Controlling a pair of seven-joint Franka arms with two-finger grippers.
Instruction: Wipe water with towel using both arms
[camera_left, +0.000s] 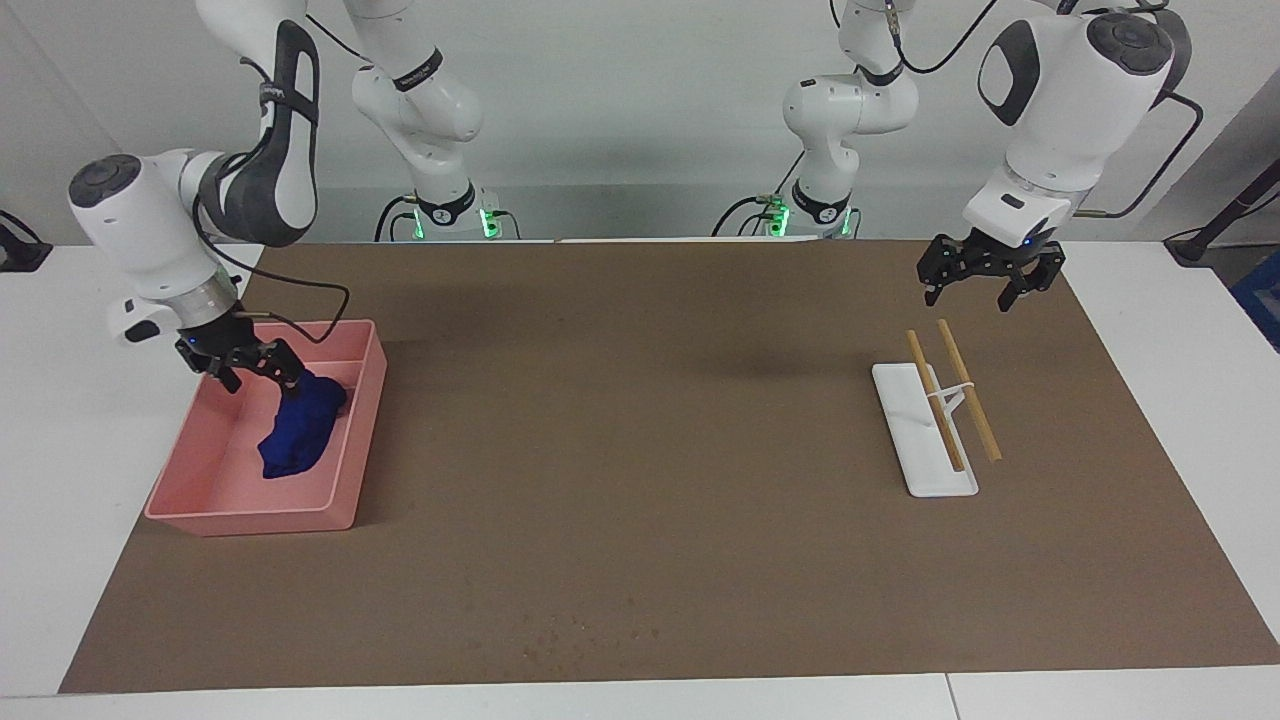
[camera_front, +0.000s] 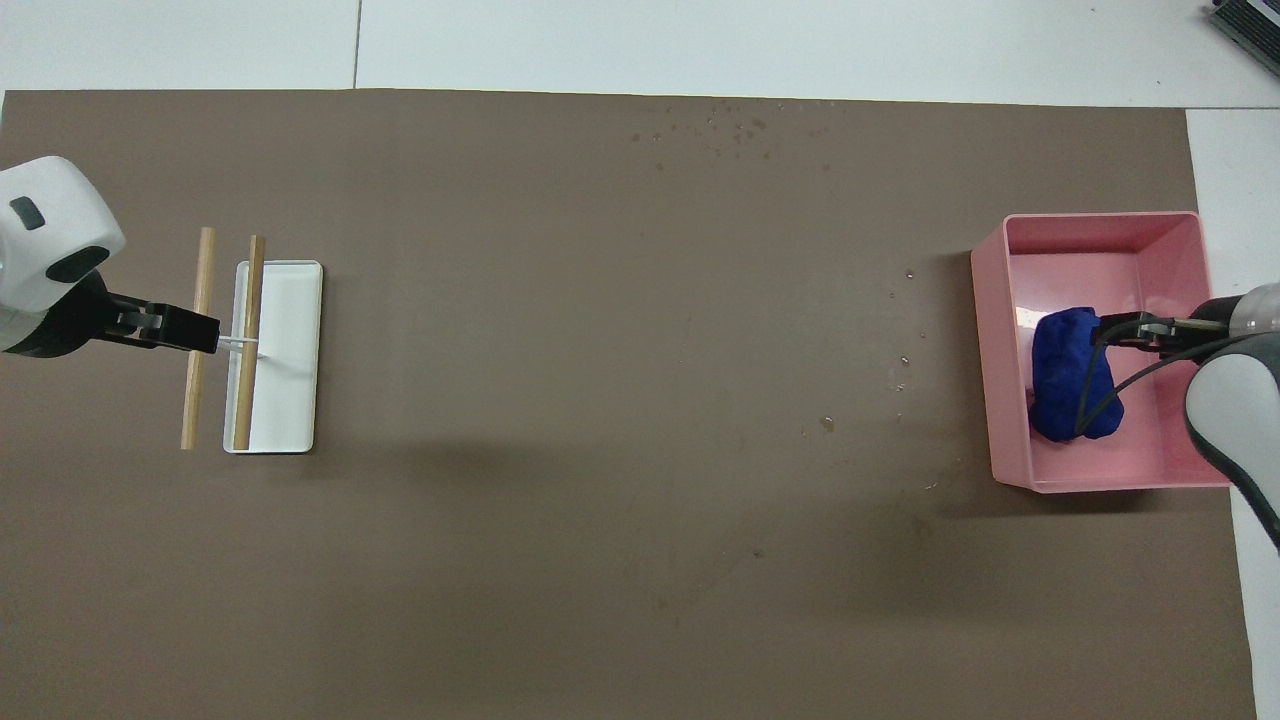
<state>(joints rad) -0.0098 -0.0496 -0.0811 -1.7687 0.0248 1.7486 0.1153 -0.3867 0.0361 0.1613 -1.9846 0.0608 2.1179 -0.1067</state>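
The blue towel (camera_left: 298, 428) (camera_front: 1062, 380) lies crumpled in the pink tray (camera_left: 358, 440) (camera_front: 985, 350) at the right arm's end of the table. My right gripper (camera_left: 260, 378) (camera_front: 1122, 328) hangs open just above the tray, beside the top of the towel, and holds nothing. One fingertip is close to the cloth. Tiny water droplets (camera_front: 738, 125) (camera_left: 590, 628) dot the brown mat at the edge farthest from the robots, and a few more droplets (camera_front: 903, 362) lie beside the tray. My left gripper (camera_left: 967, 297) (camera_front: 203, 335) waits open over the mat.
A white rectangular dish (camera_left: 905, 430) (camera_front: 292, 350) with two wooden sticks (camera_left: 940, 400) (camera_front: 249, 340) on a small rest lies under and just past the left gripper. The brown mat (camera_left: 640, 420) covers most of the table.
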